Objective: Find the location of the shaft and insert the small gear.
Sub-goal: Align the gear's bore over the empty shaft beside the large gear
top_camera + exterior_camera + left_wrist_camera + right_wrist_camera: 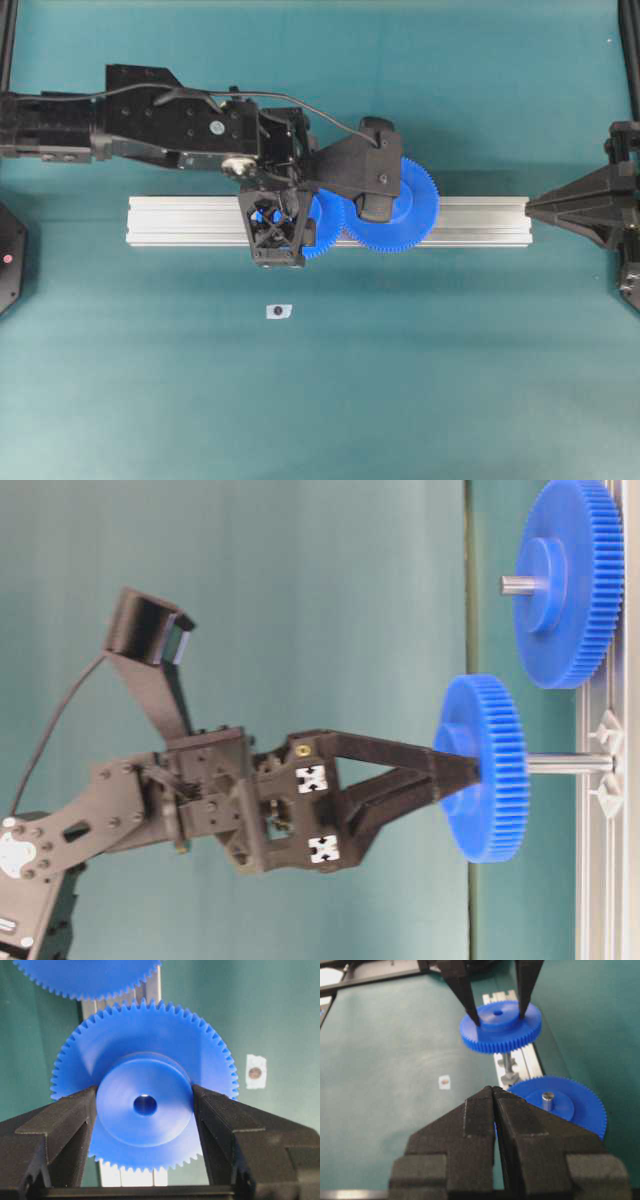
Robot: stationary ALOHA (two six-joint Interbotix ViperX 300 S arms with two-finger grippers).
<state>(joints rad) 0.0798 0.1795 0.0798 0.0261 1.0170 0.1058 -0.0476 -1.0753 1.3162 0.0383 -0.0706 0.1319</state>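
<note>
Small gear [145,1105]: bright blue, gripped by its raised hub, hub face and dark centre hole turned toward the left wrist camera.
Left gripper [144,1110]: clamped on the hub, one finger on either side, teeth left free.
Shaft [568,764]: silvery pin rising from the aluminium rail [180,222]; in the table-level view, pin running into the far face of the small gear; in the right wrist view, bare pin showing between gear and rail.
Seating: gear apparently threaded onto the pin but held well off the rail, so only partly down; how far the tip sits inside the bore, not visible.
Larger gear [565,1105]: wider blue wheel with grey pin centre, already mounted low on the rail just beside; teeth of the two not yet level.
Right gripper [493,1091]: fingertips pressed together, empty, parked at the right end of the rail.
Bench [450,380]: teal surface, one small white tag [278,311] with a dark dot lying apart from the rail.
Done, by judgement: pin found, bore lined up, gear started.
Left, by judgement: slide down to mesh height, then release.
</note>
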